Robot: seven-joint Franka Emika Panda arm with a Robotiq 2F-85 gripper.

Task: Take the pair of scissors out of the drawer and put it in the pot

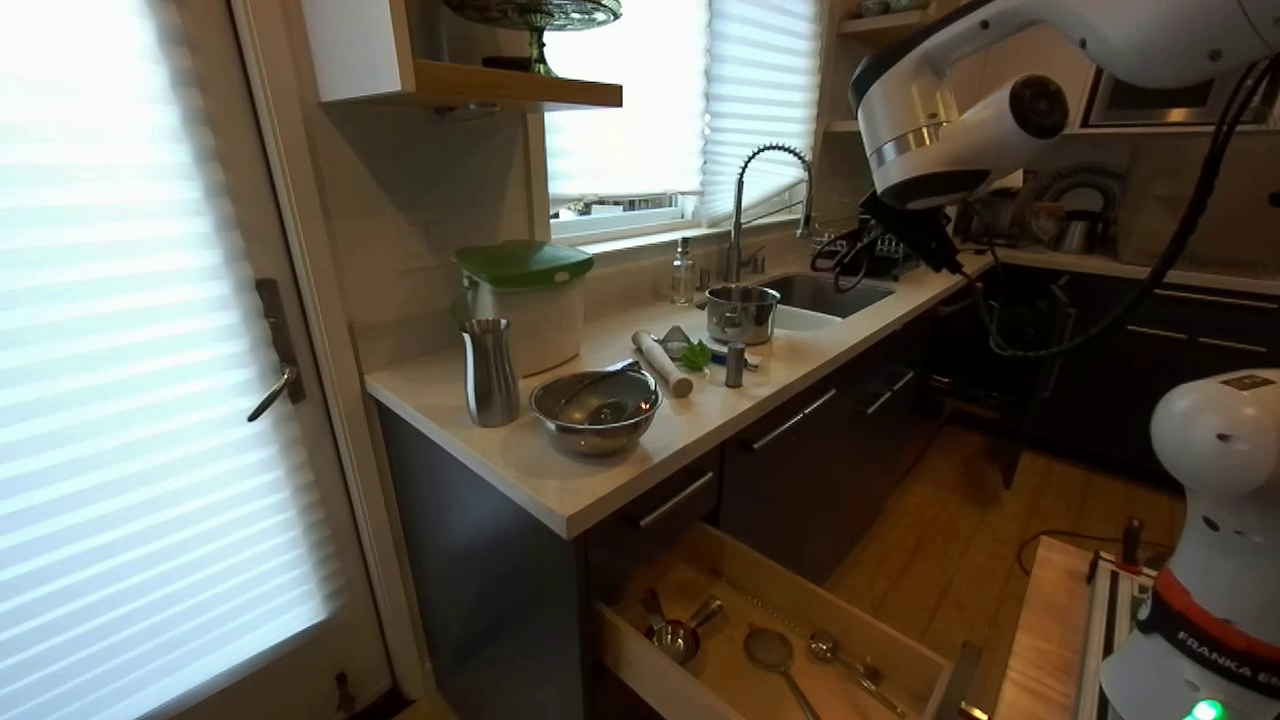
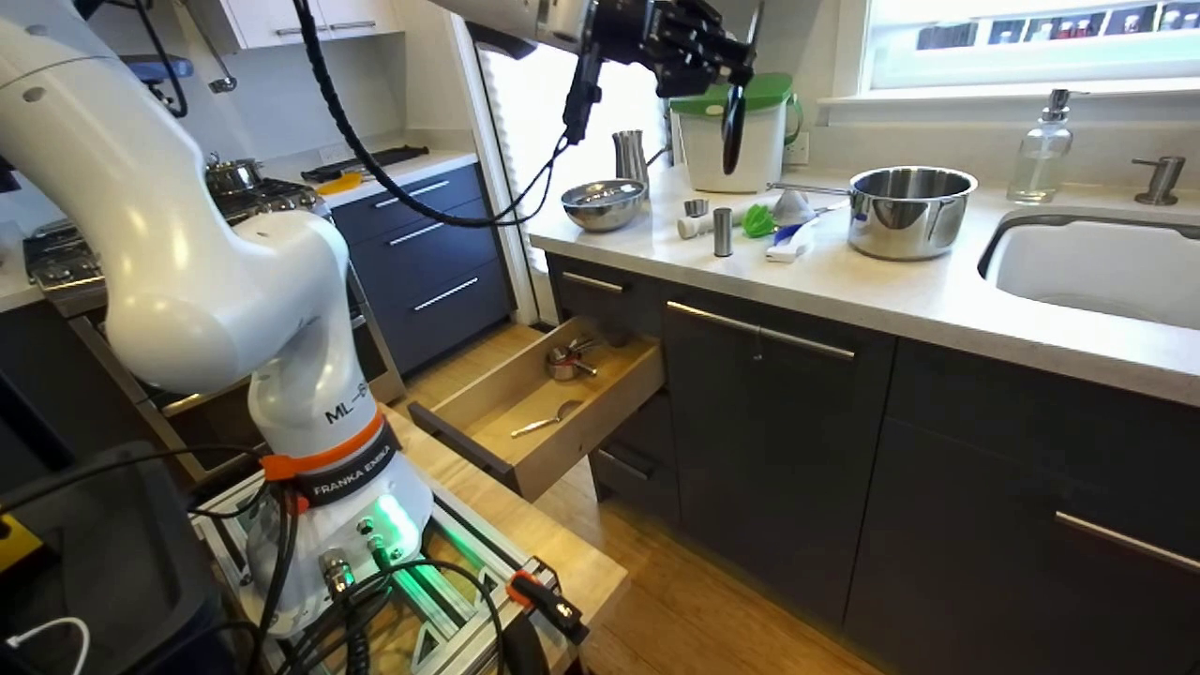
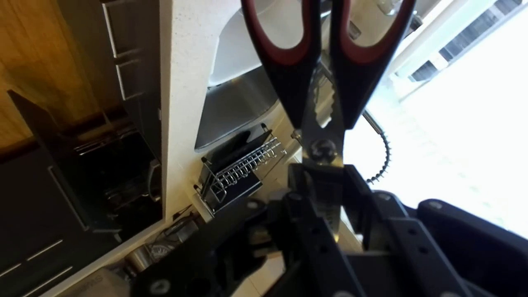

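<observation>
- Gripper [image 3: 324, 179]: the jaws are standing narrow and are gripping the scissors [image 3: 323, 138] by the overlapped blades, just past the pivot.
- Scissors: the black handles with their red-lined loops are pointing away from the gripper in the wrist view and are hanging beneath it in an exterior view; the whole tool is hanging in the air, apart from the pot [image 2: 909, 225].
- Robot arm [image 2: 187, 309]: the white links are reaching from a base on a wooden bench [image 2: 562, 544] and are carrying the gripper high.
- Pot: it is standing upright on the pale countertop [image 2: 825, 274], near the white basin of the sink [image 2: 1078, 264]; its long handle is pointing along the counter, away from the basin.
- Small items: a steel cylinder [image 2: 723, 234] is standing near a bright green item [image 2: 757, 221], and a wooden pestle [image 1: 660, 362] is lying near both.
- Far end of the counter: a wide metal bowl [image 1: 595, 440] is sitting beside a slim steel canister [image 1: 490, 378], with a green-lidded bin [image 1: 530, 325] standing behind.
- Drawer [image 2: 605, 419]: it is jutting out below the counter and is holding measuring cups [image 1: 677, 642] and a strainer [image 1: 768, 648].
- Sink surroundings: a spring faucet [image 1: 738, 215] is rising behind the basin, and a dish rack [image 3: 243, 165] is standing just beside it.
</observation>
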